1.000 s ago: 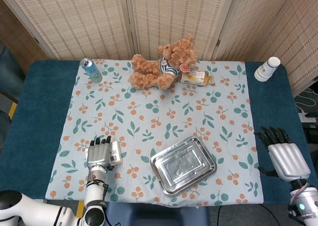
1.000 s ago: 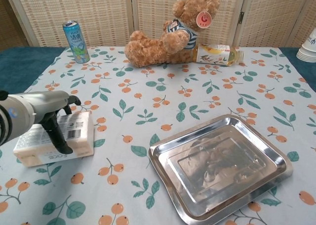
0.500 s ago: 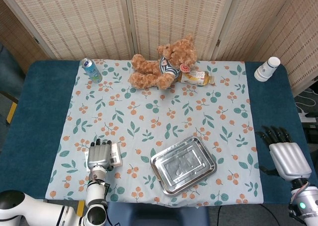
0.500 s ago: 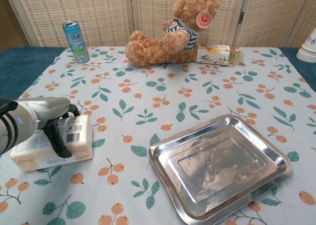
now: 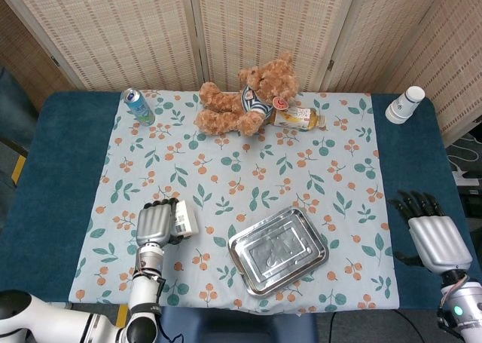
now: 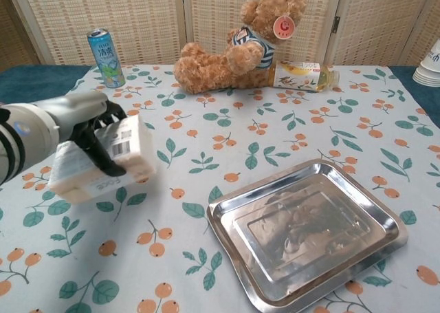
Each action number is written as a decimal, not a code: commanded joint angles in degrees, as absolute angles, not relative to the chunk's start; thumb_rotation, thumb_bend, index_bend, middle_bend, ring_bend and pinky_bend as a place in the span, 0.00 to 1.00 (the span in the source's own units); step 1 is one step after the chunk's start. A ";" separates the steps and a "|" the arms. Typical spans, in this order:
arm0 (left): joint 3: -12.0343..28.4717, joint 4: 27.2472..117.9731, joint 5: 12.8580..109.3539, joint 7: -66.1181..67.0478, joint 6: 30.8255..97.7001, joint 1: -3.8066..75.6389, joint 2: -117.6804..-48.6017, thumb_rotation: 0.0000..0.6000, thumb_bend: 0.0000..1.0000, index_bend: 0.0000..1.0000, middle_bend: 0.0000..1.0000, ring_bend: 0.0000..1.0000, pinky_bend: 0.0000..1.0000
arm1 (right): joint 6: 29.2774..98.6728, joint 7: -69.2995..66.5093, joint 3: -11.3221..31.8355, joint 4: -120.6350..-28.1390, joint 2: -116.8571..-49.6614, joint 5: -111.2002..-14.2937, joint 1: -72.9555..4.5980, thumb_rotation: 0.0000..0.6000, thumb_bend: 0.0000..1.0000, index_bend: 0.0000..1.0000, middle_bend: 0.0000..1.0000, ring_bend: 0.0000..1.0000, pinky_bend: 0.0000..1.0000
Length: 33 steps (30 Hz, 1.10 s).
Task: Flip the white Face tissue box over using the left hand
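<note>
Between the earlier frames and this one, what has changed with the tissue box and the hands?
The left robot hand, which already gripped the white Face tissue box on the tablecloth, has lifted it clear of the cloth and tilted it, barcode side facing the chest camera. The right robot hand stayed open at the table's right edge. The teddy bear, can, bottle and steel tray did not move.

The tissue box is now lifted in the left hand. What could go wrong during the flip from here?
1. The left hand holds the tissue box tilted above the cloth, so it might slip out before turning.
2. The metal tray lies close on the right; a dropped or tossed box could land on it.
</note>
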<state>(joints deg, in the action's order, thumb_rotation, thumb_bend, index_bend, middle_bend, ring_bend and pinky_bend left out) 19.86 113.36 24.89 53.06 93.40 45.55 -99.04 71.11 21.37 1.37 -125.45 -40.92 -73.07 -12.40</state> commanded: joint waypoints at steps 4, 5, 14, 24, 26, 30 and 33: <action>23.67 110.69 43.99 17.46 83.08 37.16 -98.62 1.00 0.26 0.40 0.49 0.24 0.21 | 70.76 21.73 1.40 -125.07 -41.22 -72.24 -12.64 1.00 0.12 0.15 0.05 0.00 0.00; 23.12 109.05 47.04 14.27 82.67 36.47 -98.78 1.00 0.26 0.39 0.49 0.24 0.20 | 70.72 21.84 1.40 -125.05 -41.30 -72.12 -12.69 1.00 0.12 0.15 0.05 0.00 0.00; 20.32 91.85 65.24 -16.21 83.70 31.15 -105.33 1.00 0.24 0.33 0.43 0.20 0.19 | 70.74 22.98 1.14 -124.83 -41.96 -71.93 -12.80 1.00 0.12 0.15 0.04 0.00 0.00; 17.84 78.20 69.28 -25.74 82.26 29.24 -111.01 1.00 0.20 0.30 0.39 0.17 0.18 | 70.74 24.43 0.99 -124.40 -42.92 -70.61 -12.99 1.00 0.12 0.15 0.05 0.00 0.00; 18.02 76.05 69.03 -26.99 81.35 29.04 -111.90 1.00 0.20 0.29 0.38 0.16 0.18 | 70.62 24.67 0.98 -124.22 -43.11 -70.16 -13.10 1.00 0.12 0.15 0.05 0.00 0.00; 18.45 72.42 68.42 -29.40 79.55 28.64 -113.64 1.00 0.19 0.28 0.36 0.14 0.18 | 70.37 24.90 1.02 -123.68 -43.46 -69.23 -13.33 1.00 0.12 0.15 0.05 0.00 0.00; 18.61 70.36 67.94 -30.24 78.32 28.44 -114.70 1.00 0.18 0.27 0.36 0.14 0.18 | 70.42 24.89 1.13 -123.46 -43.57 -68.90 -13.44 1.00 0.12 0.15 0.05 0.00 0.00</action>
